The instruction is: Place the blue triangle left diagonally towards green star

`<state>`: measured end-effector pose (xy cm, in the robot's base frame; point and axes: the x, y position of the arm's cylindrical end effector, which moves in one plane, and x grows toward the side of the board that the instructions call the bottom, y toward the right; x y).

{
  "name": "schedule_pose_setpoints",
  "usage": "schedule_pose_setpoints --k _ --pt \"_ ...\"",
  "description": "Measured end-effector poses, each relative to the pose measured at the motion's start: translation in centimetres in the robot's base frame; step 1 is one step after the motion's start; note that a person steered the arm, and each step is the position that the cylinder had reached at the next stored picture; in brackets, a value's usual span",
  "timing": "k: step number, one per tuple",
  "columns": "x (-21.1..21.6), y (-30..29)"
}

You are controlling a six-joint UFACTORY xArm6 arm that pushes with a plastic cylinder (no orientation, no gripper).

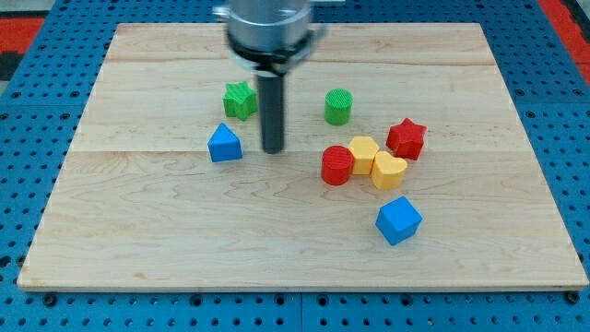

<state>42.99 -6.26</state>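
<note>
The blue triangle (224,144) lies on the wooden board (184,240), left of centre. The green star (241,100) sits just above it and slightly to the right, a small gap between them. My tip (273,149) rests on the board to the right of the blue triangle, a short gap away, and below-right of the green star. The dark rod rises from the tip to the arm's grey head at the view's top.
A green cylinder (338,106) stands right of the rod. A red cylinder (337,165), a yellow block (363,153), a yellow heart (388,171) and a red star (406,138) cluster at centre right. A blue cube (398,219) lies below them.
</note>
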Motion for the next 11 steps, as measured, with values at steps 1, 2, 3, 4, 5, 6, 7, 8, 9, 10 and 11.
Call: schedule_pose_setpoints --k 1,2,3,4,5,6,7,8,9,10,11 --pt "0.8 -7.9" --pt "4.0 -9.2" --pt "6.4 -8.0" --pt "5.3 -12.2" --pt "2.1 -14.8" --pt "1.4 -17.2" --pt "1.6 -20.9" --pt "-0.6 -20.7" --pt "-0.9 -16.8" --pt "-0.7 -14.5" --pt "2.1 -14.5"
